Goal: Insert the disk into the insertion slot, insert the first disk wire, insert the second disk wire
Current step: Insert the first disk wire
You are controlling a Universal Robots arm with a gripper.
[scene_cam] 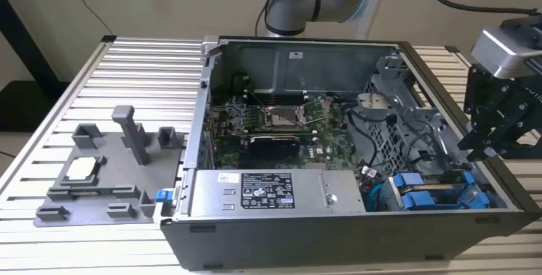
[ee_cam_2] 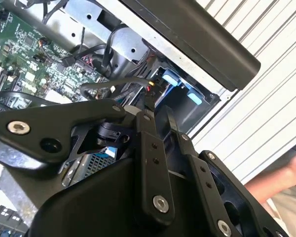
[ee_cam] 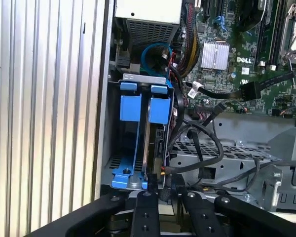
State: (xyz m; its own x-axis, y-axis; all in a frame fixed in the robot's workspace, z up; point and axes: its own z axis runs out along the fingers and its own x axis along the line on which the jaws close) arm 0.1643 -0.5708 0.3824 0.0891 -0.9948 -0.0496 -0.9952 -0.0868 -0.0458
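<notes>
The disk (ee_cam: 152, 143) stands on edge in its blue carrier (ee_cam: 160, 109), pushed into the insertion slot (ee_cam: 140, 78) of the grey drive cage; in the exterior view it is the blue block (scene_cam: 421, 199) at the case's near right corner. A second blue carrier (ee_cam: 129, 106) sits beside it. My gripper (ee_cam: 165, 195) hangs over the case's right wall (scene_cam: 484, 148), at the disk's connector end. Its fingers are close together on a black wire connector (ee_cam: 164, 178) with red and yellow leads (ee_cam_2: 151, 89), which touches the disk's end.
The open computer case (scene_cam: 339, 237) lies on a slatted metal table (scene_cam: 136, 84). The grey power-supply box (scene_cam: 266, 192), the motherboard (scene_cam: 280, 119) and loose black cables (ee_cam: 207, 143) crowd the bay. A grey fixture plate (scene_cam: 101, 173) lies at the exterior view's left. A person's hand (ee_cam_2: 286, 177) is near the table.
</notes>
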